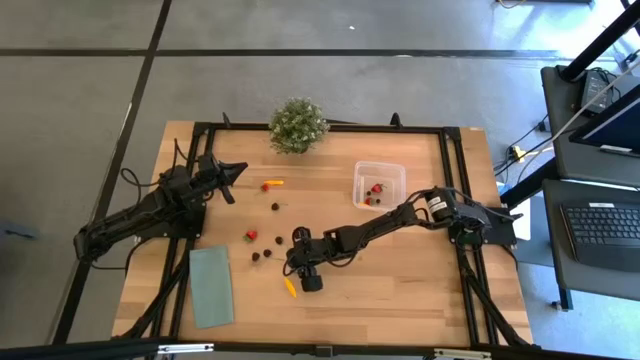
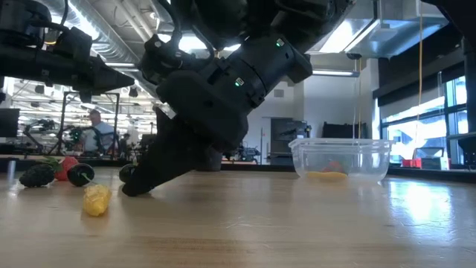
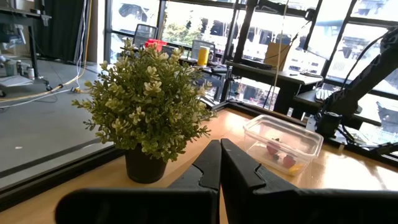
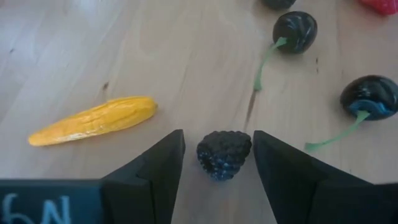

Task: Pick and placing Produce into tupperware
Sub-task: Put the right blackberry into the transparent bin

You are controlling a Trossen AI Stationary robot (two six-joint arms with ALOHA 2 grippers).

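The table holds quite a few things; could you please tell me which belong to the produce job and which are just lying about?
Part of the job:
- blackberry between the open right gripper fingers
- yellow piece
- dark cherries
- tupperware, already holding some pieces

Just lying about:
- potted plant
- green cloth

My two arms (image 1: 150,212) are dark, nearly black, built of rounded jointed segments with thin black cables looping beside them, and the right arm (image 1: 385,226) carries a pale band near its shoulder joint. Behind my right fingers (image 4: 155,171), which are matte black wedges with flat inner faces and angled tips, sits a black block printed with pale characters, and the round housing above them shows two small green lights. My left fingers (image 3: 208,171) are the same dark angular wedges, widening back to a broad black base.
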